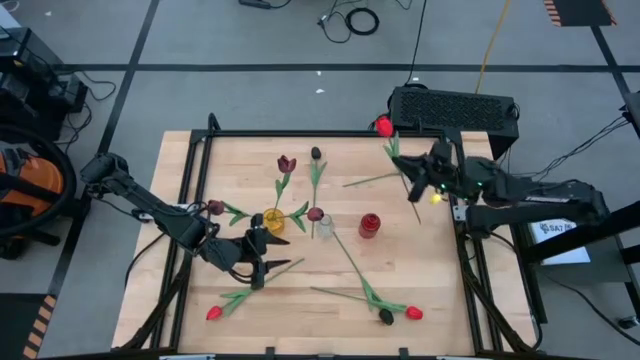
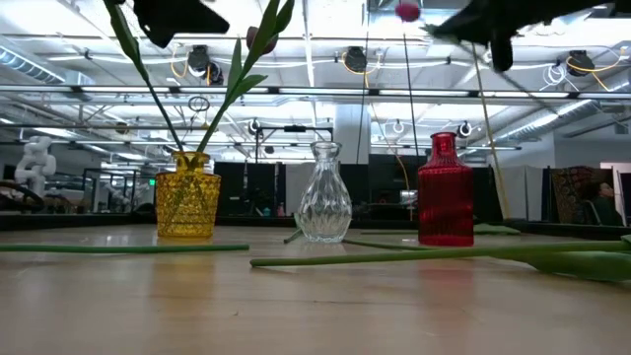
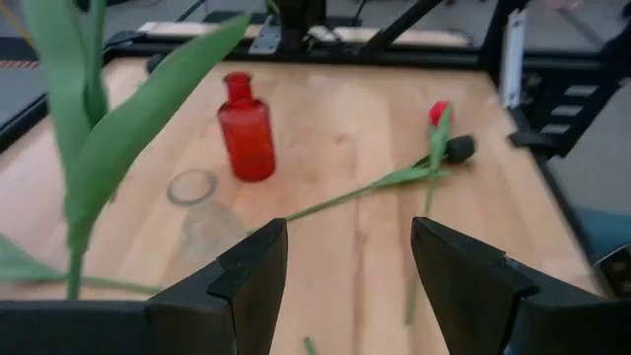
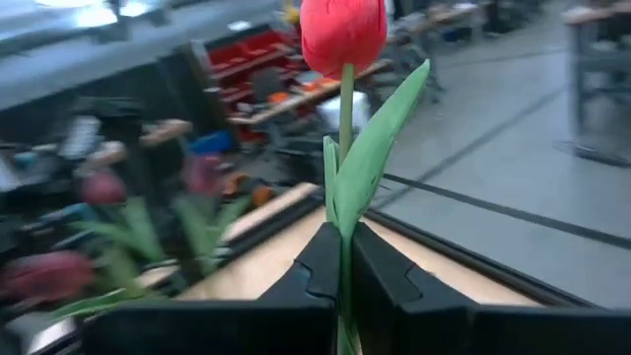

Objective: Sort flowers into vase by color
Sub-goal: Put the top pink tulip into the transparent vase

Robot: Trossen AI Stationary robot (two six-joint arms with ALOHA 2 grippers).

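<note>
So right now the right gripper (image 4: 345, 281) has a red tulip (image 4: 342, 35) pinched by the stem, jaws clamped tight on it, bloom pointing up and out. From overhead that's up around 2 o'clock on the table (image 1: 420, 265), near the back right corner.

The left gripper (image 3: 345, 286) is hanging around 8 o'clock with its jaws wide and nothing in them, just beside the yellow vase (image 1: 274, 221), which already has a few stems in it.

The clear vase (image 1: 324, 226) looks empty, and so does the red vase (image 1: 369, 225) next to it. More tulips are lying loose on the wood, including a red one and a near-black one together around 5 o'clock.

My read: this is the carry step. Next it needs to swing the stem end over the red vase mouth and drop it in straight, which looks fiddly with that narrow neck.
</note>
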